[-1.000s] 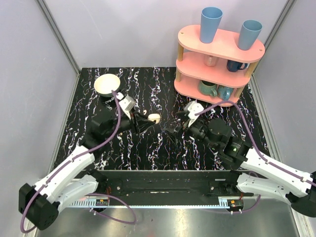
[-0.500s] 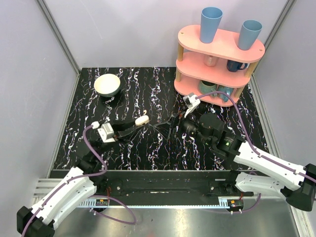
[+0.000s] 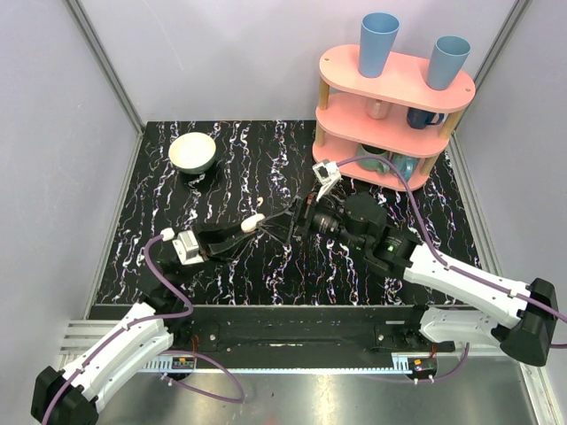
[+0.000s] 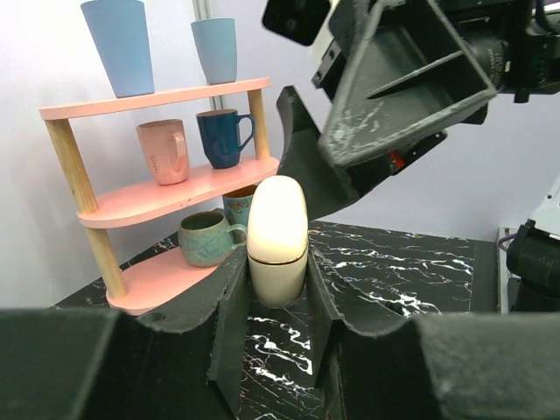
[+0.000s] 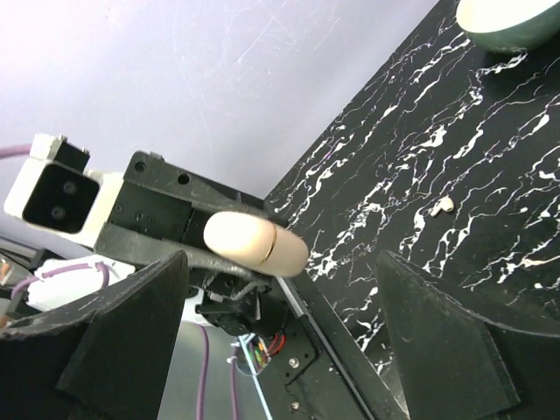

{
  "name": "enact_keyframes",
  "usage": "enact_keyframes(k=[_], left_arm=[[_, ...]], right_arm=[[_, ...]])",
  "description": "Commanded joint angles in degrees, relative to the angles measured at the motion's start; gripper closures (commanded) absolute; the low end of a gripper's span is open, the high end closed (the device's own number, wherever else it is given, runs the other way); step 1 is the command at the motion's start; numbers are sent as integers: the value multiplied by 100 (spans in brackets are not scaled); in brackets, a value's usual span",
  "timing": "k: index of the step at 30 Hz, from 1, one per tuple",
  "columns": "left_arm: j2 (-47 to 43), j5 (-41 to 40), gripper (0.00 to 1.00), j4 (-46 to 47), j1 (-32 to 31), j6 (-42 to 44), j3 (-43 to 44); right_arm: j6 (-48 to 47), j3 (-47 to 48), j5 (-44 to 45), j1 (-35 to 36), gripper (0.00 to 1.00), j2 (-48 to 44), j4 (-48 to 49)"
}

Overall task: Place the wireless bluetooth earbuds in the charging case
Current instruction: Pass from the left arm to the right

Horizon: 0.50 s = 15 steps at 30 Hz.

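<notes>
Between left gripper's [image 4: 276, 267] fingers [image 4: 229, 319], charging case [image 4: 277, 223], base hidden.

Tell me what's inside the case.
Nothing shows: the case is shut in the left hand, so its inside is hidden. One earbud lies out on the table.

Mid-table, charging case [image 3: 254, 221] between left fingers [image 4: 229, 319]; bowl [image 3: 193, 152] back-left; shelf [image 3: 390, 115] back-right

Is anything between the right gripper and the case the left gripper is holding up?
Nothing: the right wrist view shows the case, clamped in the left gripper, straight ahead of the open right gripper with only air between.
</notes>
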Motion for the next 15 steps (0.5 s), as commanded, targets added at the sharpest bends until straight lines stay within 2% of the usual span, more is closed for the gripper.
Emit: enact_keyframes(k=[1, 10, 15], left_arm=[[49, 299, 100, 512, -23, -22, 108], [23, 185, 100, 495, -23, 110, 73], [76, 89, 100, 521, -23, 207, 91]], right_arm=[[707, 366, -37, 38, 6, 192, 437], [2024, 269, -28, 38, 13, 412, 834], [2412, 173, -151, 38, 17, 509, 825]])
